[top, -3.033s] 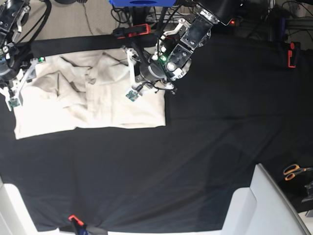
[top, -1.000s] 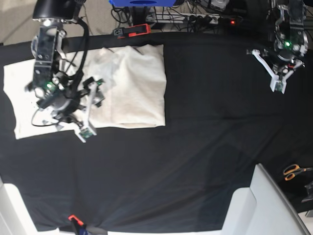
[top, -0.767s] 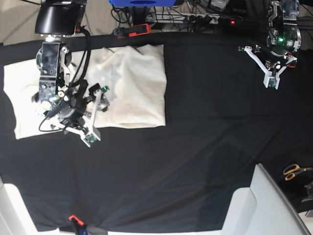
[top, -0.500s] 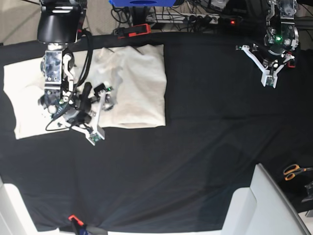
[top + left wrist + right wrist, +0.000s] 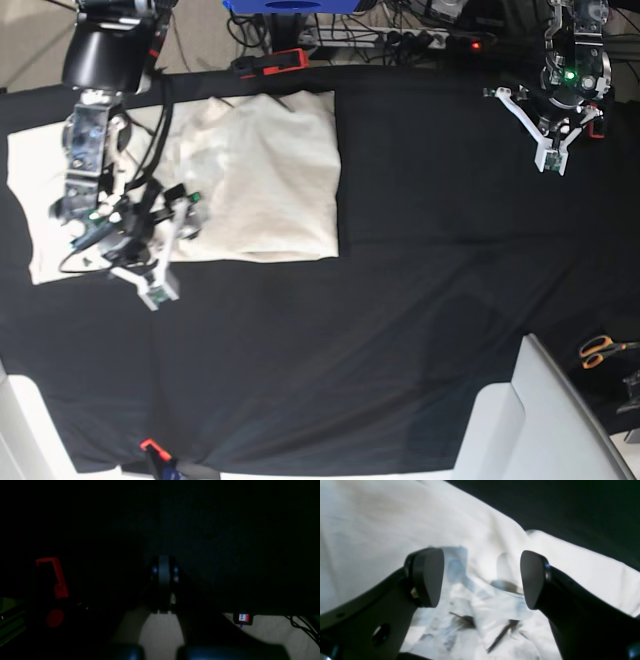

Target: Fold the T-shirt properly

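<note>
1. The T-shirt lies flat at the far left part of the black table cloth, its right edge a straight line near the table's middle and its near edge a straight line just past the right gripper
2. The right gripper hovers at the shirt's near edge, its fingers spread wide with nothing between them; the arm above it hides the shirt's middle in the base view
3. To the right of the shirt the cloth runs bare across the whole middle and near side, as far as the white panel at the near right corner
4. The left gripper hangs over bare cloth at the far right, well apart from the shirt, close to the table's back edge
5. The right wrist view adds what the base view lacks: the wide-set pads over wrinkled, creased fabric, and the shirt's edge against black cloth beyond
6. The left wrist view is nearly black; the left gripper's fingertips appear pressed together, and a red clamp shows at its left
7. Scissors lie at the right edge
</note>
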